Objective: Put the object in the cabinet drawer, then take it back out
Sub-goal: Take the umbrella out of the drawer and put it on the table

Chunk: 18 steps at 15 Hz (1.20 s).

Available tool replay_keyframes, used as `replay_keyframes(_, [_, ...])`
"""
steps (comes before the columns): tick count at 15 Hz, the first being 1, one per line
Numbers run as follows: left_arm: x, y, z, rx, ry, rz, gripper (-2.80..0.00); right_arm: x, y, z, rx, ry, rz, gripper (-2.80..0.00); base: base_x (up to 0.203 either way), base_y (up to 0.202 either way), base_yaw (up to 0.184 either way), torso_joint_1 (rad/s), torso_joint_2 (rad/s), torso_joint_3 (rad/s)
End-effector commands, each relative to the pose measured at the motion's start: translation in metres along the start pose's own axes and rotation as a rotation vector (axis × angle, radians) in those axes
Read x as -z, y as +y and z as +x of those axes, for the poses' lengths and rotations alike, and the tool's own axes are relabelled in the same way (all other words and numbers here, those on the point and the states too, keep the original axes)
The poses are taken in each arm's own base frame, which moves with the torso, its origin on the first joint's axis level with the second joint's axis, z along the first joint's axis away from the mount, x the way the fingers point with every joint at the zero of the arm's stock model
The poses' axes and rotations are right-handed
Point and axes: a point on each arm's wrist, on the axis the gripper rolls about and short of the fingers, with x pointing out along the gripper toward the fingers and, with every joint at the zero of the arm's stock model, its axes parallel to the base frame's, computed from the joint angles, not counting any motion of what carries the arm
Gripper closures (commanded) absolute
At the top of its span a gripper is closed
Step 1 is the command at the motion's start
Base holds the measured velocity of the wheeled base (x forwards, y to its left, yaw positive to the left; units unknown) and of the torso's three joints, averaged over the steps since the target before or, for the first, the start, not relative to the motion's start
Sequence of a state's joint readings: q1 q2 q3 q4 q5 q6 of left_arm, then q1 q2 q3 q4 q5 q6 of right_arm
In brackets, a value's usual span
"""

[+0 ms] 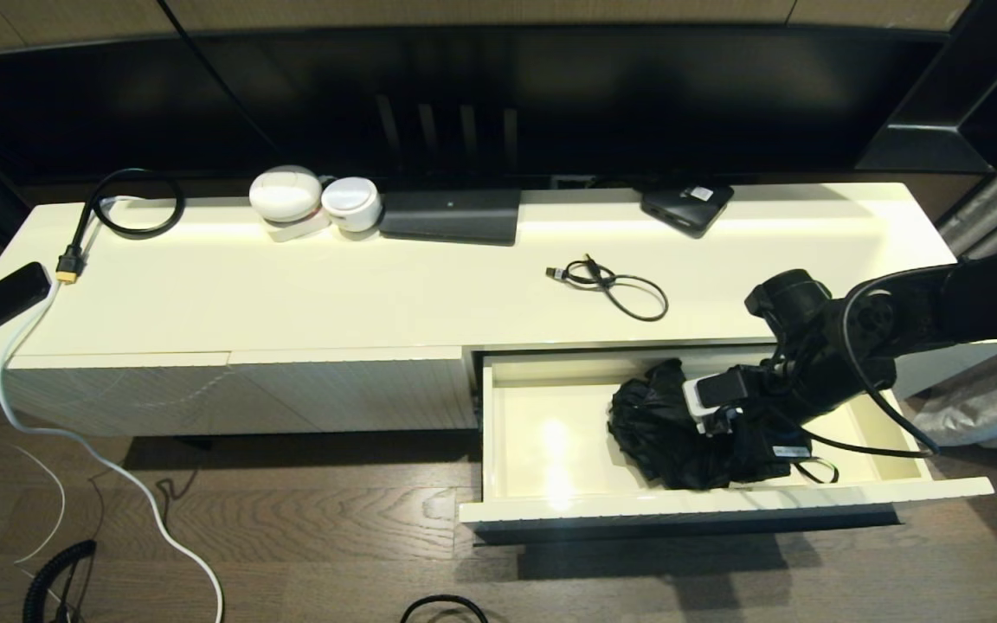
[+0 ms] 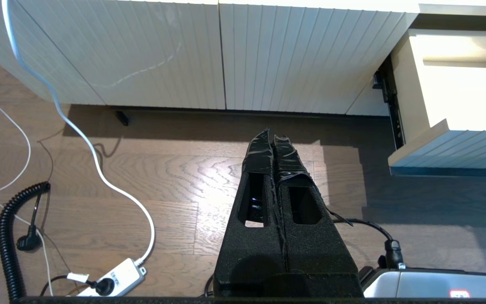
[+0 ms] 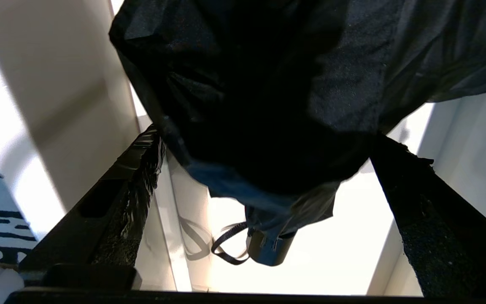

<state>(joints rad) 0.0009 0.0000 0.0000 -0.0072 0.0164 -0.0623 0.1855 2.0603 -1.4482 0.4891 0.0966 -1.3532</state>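
The cabinet drawer [image 1: 550, 506] stands pulled out at the right of the cream cabinet, and its smooth inside [image 3: 331, 253] shows. A black folded umbrella [image 1: 663, 424] lies in it, its bunched fabric [image 3: 268, 84] toward the left and its short handle with a wrist strap [image 3: 270, 251] toward the right. My right gripper [image 3: 266, 139] reaches down into the drawer over the umbrella. It is open, with one finger [image 3: 137, 173] on each side of the fabric. My left gripper [image 2: 271, 135] hangs shut and empty over the wooden floor, left of the drawer [image 2: 420, 105].
On the cabinet top [image 1: 377, 294] lie a looped black cable [image 1: 615, 285], two white round devices [image 1: 312, 201], a flat black box [image 1: 451, 216] and a small black box [image 1: 687, 206]. A white cord [image 1: 100, 459] and a power strip [image 2: 116, 278] lie on the floor.
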Motion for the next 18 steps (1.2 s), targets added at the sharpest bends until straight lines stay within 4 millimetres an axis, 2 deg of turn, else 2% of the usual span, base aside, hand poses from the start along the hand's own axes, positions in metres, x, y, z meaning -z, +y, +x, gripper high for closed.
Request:
replay_keyframes(1, [0.0000,0.0000,0.0000,0.000,0.000,-0.001,0.00,-0.0002,-0.0006,0.0102,-0.017,0.001,0.001,-2.80,0.000,0.000,0.000,0.000,0.00,0.000])
replay_keyframes(10, [0.0000,0.0000,0.0000,-0.001,-0.001,-0.001,0.00,-0.0077,0.0005,0.0190,-0.027,-0.006,0.002,-2.80,0.000,0.000,0.000,0.000,0.00,0.000])
replay_keyframes(11, [0.0000,0.0000,0.0000,0.000,0.000,-0.001,0.00,-0.0077,0.0005,0.0190,-0.027,-0.006,0.002,0.00,0.000,0.000,0.000,0.000,0.00,0.000])
replay_keyframes(18, [0.0000,0.0000,0.0000,-0.001,-0.001,-0.001,0.00,-0.0062,0.0041,0.0194,-0.041,0.001,0.008,0.00,0.000,0.000,0.000,0.000,0.00,0.000])
